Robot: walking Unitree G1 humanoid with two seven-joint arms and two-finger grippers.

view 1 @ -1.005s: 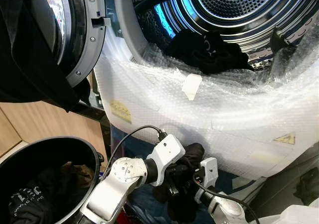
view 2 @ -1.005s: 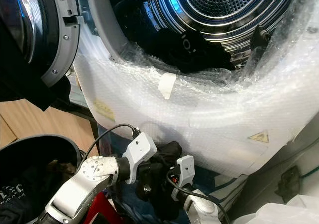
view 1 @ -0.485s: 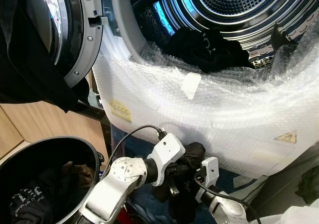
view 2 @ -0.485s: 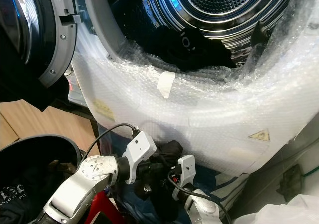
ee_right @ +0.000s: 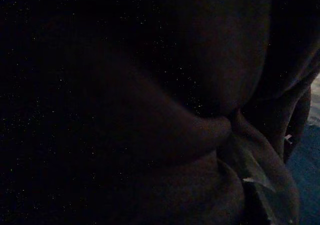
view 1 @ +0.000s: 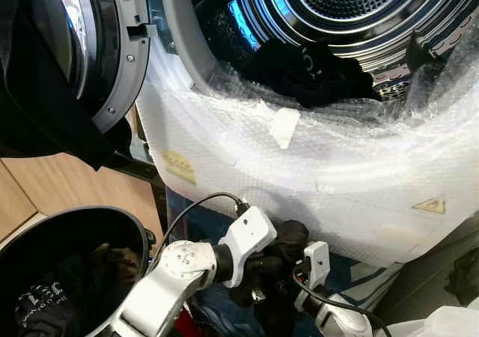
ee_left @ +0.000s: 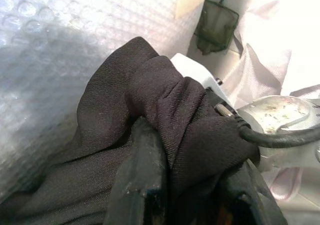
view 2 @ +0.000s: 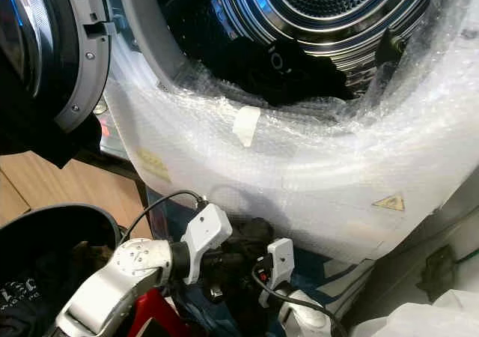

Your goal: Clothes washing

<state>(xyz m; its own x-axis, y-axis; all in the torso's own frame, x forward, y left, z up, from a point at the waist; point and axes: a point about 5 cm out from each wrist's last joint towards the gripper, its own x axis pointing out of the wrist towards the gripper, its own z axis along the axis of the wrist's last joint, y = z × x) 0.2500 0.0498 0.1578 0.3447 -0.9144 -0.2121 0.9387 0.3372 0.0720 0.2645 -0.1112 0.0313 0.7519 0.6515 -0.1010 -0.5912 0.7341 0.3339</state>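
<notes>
Black garment (ee_left: 150, 115) bunched between both grippers below the washer drum (view 1: 352, 15).

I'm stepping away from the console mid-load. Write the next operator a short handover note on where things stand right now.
Left gripper: shut on the black garment, held low in front of the washer, below its bubble-wrapped front.
Right gripper: pressed into the same garment from the other side; its grip cannot be judged.
Washer door is open. One dark garment already lies in the drum.
The black basket at the robot's left holds more dark clothes.
Left to do: lift the held garment into the drum, then the basket's clothes.
</notes>
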